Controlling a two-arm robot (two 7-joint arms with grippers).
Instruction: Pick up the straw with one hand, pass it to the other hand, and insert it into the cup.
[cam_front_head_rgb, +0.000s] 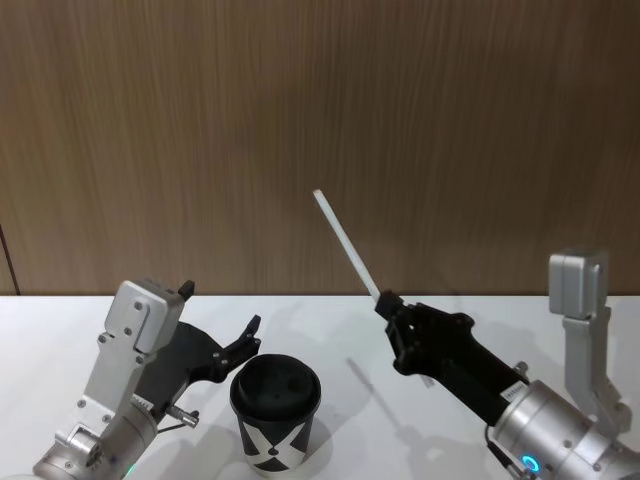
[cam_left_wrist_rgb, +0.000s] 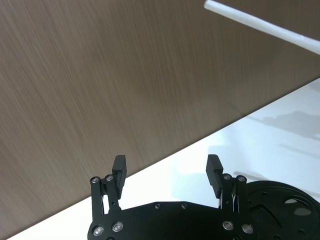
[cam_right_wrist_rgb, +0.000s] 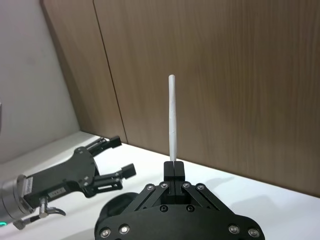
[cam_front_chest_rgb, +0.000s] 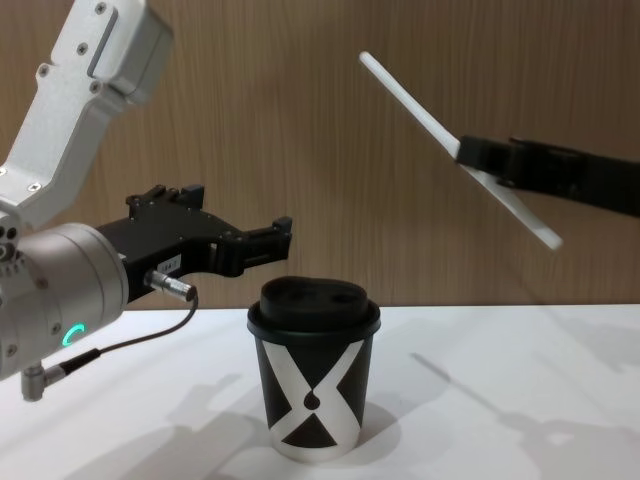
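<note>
My right gripper (cam_front_head_rgb: 388, 303) is shut on the thin white straw (cam_front_head_rgb: 345, 243), held in the air above the table to the right of the cup. In the chest view the straw (cam_front_chest_rgb: 415, 105) slants up and to the left from that gripper (cam_front_chest_rgb: 470, 152), with a short end sticking out below it. The black cup (cam_front_head_rgb: 275, 408) with a white X and a domed lid stands upright on the white table (cam_front_head_rgb: 360, 440), near its front. My left gripper (cam_front_head_rgb: 222, 308) hovers open just behind and left of the cup (cam_front_chest_rgb: 315, 375), with nothing between its fingers (cam_left_wrist_rgb: 120, 165).
A brown wood-panel wall (cam_front_head_rgb: 320, 120) rises right behind the table. A dark cable (cam_front_chest_rgb: 110, 345) loops under the left wrist. White tabletop lies bare to the right of the cup.
</note>
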